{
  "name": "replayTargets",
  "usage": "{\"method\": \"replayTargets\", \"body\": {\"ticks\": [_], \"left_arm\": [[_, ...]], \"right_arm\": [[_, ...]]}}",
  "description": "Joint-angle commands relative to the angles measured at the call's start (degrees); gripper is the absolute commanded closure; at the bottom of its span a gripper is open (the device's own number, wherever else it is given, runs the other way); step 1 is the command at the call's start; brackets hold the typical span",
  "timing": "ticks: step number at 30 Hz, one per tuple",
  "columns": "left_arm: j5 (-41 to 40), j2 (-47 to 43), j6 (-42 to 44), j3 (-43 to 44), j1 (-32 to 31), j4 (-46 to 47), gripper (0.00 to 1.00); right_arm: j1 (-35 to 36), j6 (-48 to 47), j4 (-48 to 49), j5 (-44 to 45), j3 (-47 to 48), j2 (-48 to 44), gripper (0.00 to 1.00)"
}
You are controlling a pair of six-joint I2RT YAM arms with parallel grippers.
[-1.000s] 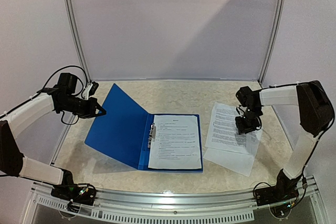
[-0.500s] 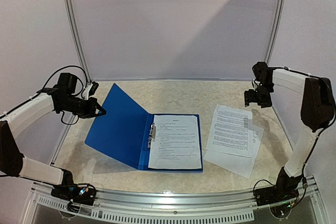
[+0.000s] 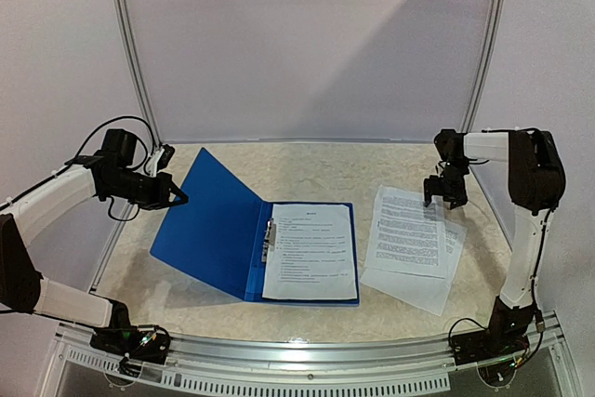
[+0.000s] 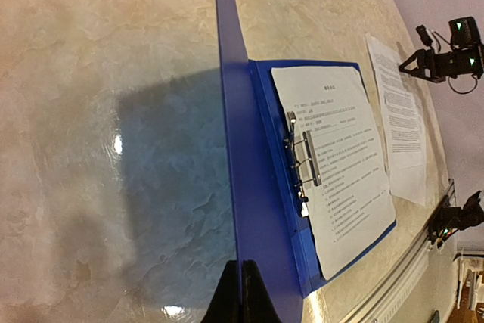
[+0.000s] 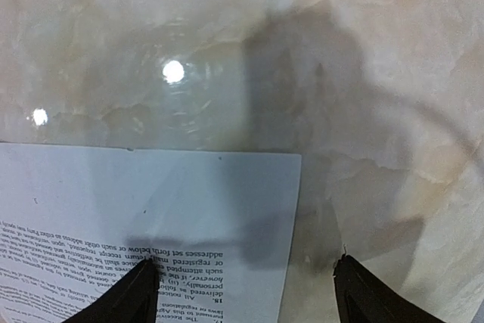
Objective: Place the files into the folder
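Note:
The blue folder [image 3: 218, 230] lies open on the table, its cover raised at a slant. My left gripper [image 3: 177, 198] is shut on the cover's edge [image 4: 231, 187] and holds it up. One printed sheet [image 3: 311, 250] lies inside by the metal clip [image 4: 301, 160]. Loose sheets [image 3: 407, 234] lie to the right of the folder. My right gripper [image 3: 441, 194] is open just above their far right corner [image 5: 227, 209], one fingertip [image 5: 128, 296] over the paper, the other over bare table.
The marble tabletop [image 3: 316, 169] is bounded by a white back wall and metal frame posts [image 3: 130, 53]. A metal rail [image 3: 307, 360] runs along the near edge. Cables hang by the left arm.
My right gripper rose from the loose sheets to the far right, then came back down to the stack's far corner. The left arm and folder have not moved.

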Motion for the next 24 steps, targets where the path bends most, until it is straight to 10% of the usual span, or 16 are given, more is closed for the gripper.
{"method": "replayTargets", "body": {"ticks": [1, 11, 24], "left_arm": [[0.4, -0.6, 0.4, -0.3, 0.3, -0.2, 1.00], [0.6, -0.7, 0.5, -0.3, 0.3, -0.2, 1.00], [0.5, -0.5, 0.5, -0.4, 0.3, -0.2, 1.00]], "right_arm": [[1.9, 0.1, -2.0, -1.0, -1.8, 3.9, 0.29], [1.9, 0.2, -0.7, -5.9, -2.2, 3.6, 0.92], [4.6, -4.3, -3.6, -9.2, 0.2, -12.2, 1.00]]}}
